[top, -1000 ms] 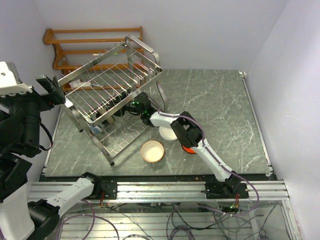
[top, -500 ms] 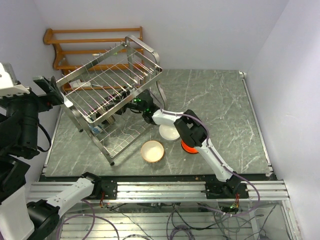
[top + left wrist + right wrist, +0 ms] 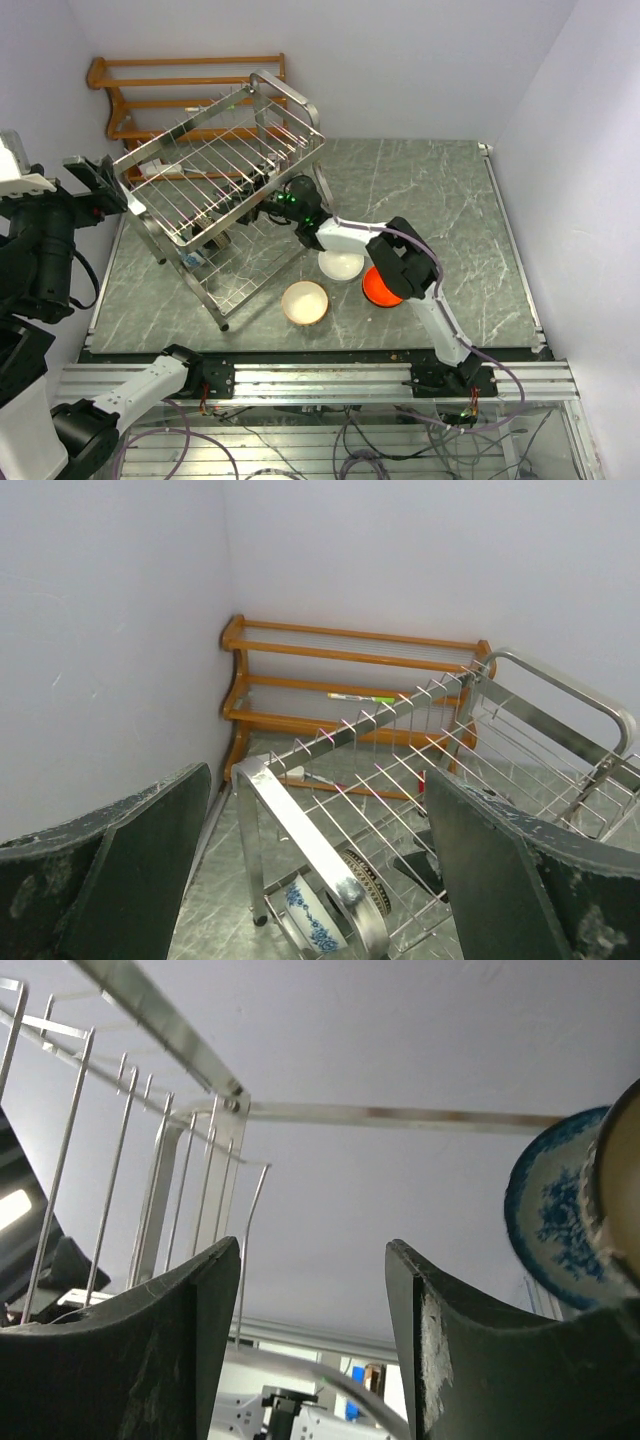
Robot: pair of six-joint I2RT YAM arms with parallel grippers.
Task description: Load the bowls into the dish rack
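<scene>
Silver wire is filling the left of the counter in the top view, where the rack is standing at an angle in front of a wooden rack against the wall. Three bowls are sitting on the counter near the rack's right end: the white bowl, the orange bowl just beside it, and the tan bowl nearer the arms. The right arm is reaching over the white bowl and in under the rack's upper tier.

From above, the blue bowl is showing only as a small blue patch through the wires. The left wrist view is giving it plainly: the blue bowl is standing on edge in the lower tier, with a brown rim just beside it, and I cannot tell what that rim belongs to. The left fingers are spread wide with nothing between them, hanging above the rack's left end, well apart from the bowl below.

The right wrist view is looking up through the rack's wires from inside the rack. The right fingers are parted and gripping nothing. The blue bowl is lying off to their right, outside the gap and not touching either finger.
</scene>
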